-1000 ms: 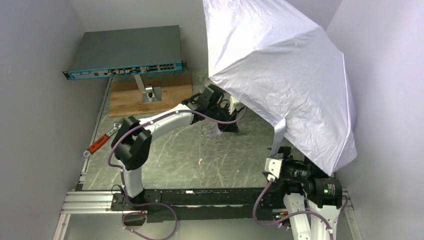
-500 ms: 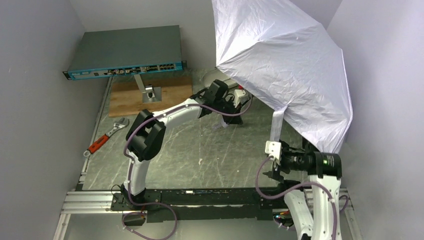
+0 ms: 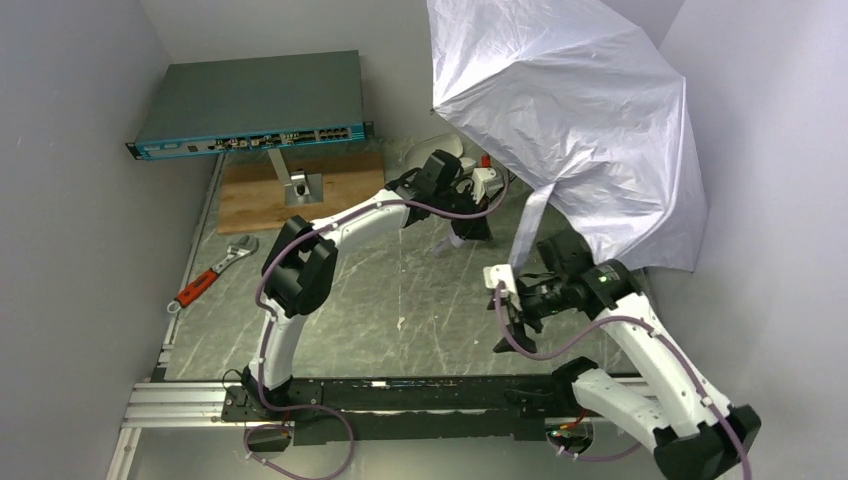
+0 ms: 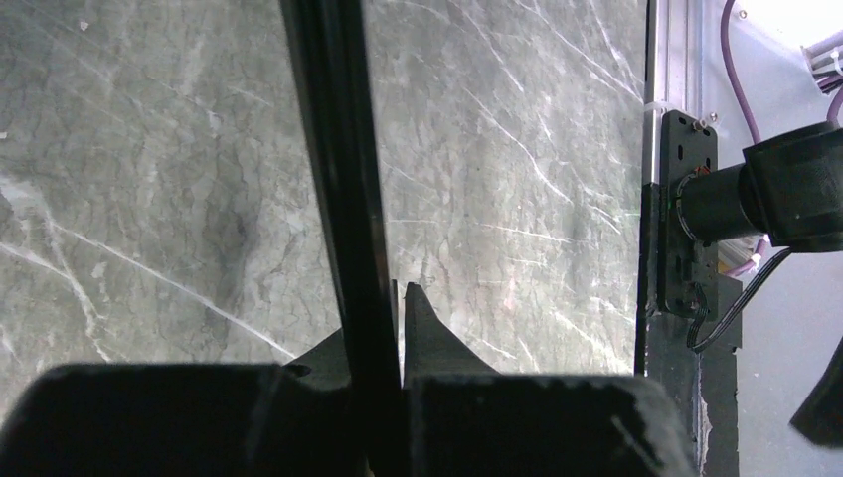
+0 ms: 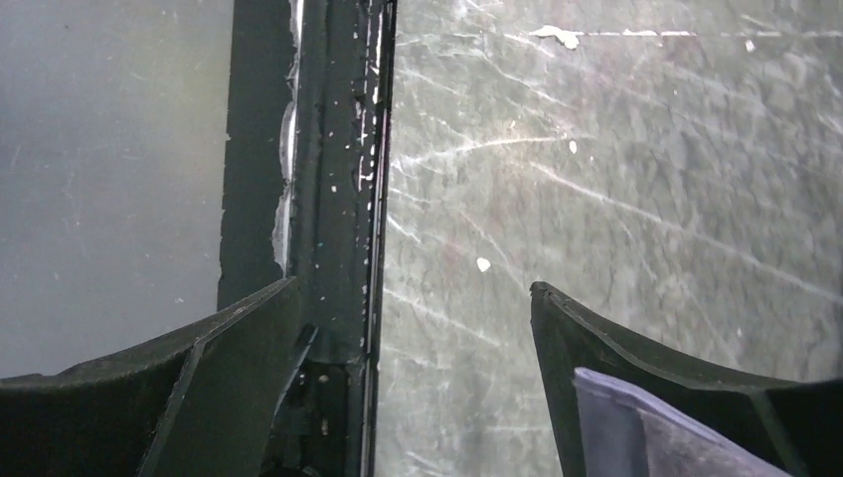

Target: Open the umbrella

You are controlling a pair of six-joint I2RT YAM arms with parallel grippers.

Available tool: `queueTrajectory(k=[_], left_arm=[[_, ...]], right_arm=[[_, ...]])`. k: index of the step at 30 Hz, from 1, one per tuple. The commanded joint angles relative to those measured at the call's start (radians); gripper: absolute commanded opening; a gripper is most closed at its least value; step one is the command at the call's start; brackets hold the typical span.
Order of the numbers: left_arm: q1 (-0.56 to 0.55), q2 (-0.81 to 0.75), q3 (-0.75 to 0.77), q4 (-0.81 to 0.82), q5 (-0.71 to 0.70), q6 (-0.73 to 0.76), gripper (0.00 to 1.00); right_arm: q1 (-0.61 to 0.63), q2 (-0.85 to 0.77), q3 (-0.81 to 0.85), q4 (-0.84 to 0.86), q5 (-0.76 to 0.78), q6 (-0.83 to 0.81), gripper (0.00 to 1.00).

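The umbrella's silvery-white canopy is spread open, tilted over the back right corner. A white strap hangs from its rim. My left gripper is under the canopy's left edge. In the left wrist view it is shut on the thin black shaft, which runs between the fingers. A small white piece sits just below it; I cannot tell if it is the handle. My right gripper is open and empty, left of the strap and above the table; its jaws stand wide apart in the right wrist view.
A grey network switch stands at the back left, with a wooden board and metal bracket before it. A red-handled wrench lies at the left edge. Walls close in left and right. The black base rail runs along the near edge.
My right arm swung left, out from under the canopy's near edge toward the table's middle. My left gripper moved back with the shaft, and the canopy shifted back and right.
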Motion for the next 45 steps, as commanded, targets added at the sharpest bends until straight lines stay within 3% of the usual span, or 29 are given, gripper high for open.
queueTrajectory(k=[1,4,10,16,18,23,28,32,36,37,39,42,44,45], left_arm=[[0.03,0.008,0.057,0.08,0.014,-0.044,0.0],[0.046,0.012,0.038,0.085,0.015,-0.051,0.0],[0.062,0.028,0.029,0.085,0.03,-0.051,0.0],[0.065,0.065,0.082,0.048,0.031,-0.035,0.0],[0.067,0.072,0.094,0.04,0.039,-0.025,0.0],[0.067,0.063,0.047,0.051,0.044,-0.024,0.0],[0.066,0.028,-0.026,0.05,0.028,0.038,0.0],[0.063,-0.023,-0.135,0.067,0.007,0.066,0.03],[0.053,-0.034,-0.192,0.073,-0.015,0.075,0.07],[0.047,-0.03,-0.194,0.062,-0.017,0.082,0.13],[0.035,-0.025,-0.204,0.041,-0.026,0.095,0.39],[0.026,-0.075,-0.277,0.058,-0.05,0.091,0.68],[0.026,-0.124,-0.344,0.078,-0.055,0.079,0.81],[0.03,-0.147,-0.371,0.077,-0.053,0.076,0.83]], right_arm=[[0.178,0.012,0.02,0.32,0.146,0.301,0.88],[0.306,0.0,0.037,0.421,0.277,0.418,0.9],[0.494,0.028,0.08,0.475,0.381,0.422,0.92],[0.599,0.096,0.144,0.447,0.351,0.192,0.96],[0.627,0.101,0.158,0.523,0.39,0.175,0.97],[0.633,0.129,0.35,0.756,0.489,0.306,0.99],[0.6,0.227,0.633,0.84,0.662,0.41,1.0],[0.448,0.254,0.734,0.91,0.747,0.517,1.0],[0.275,0.213,0.735,0.937,0.707,0.597,1.0],[0.24,0.202,0.732,0.937,0.688,0.628,1.0],[0.182,0.192,0.743,0.929,0.666,0.68,1.0],[0.125,0.18,0.765,0.928,0.64,0.713,1.0],[0.098,0.178,0.778,0.925,0.638,0.731,1.0],[0.089,0.177,0.779,0.924,0.635,0.735,1.0]])
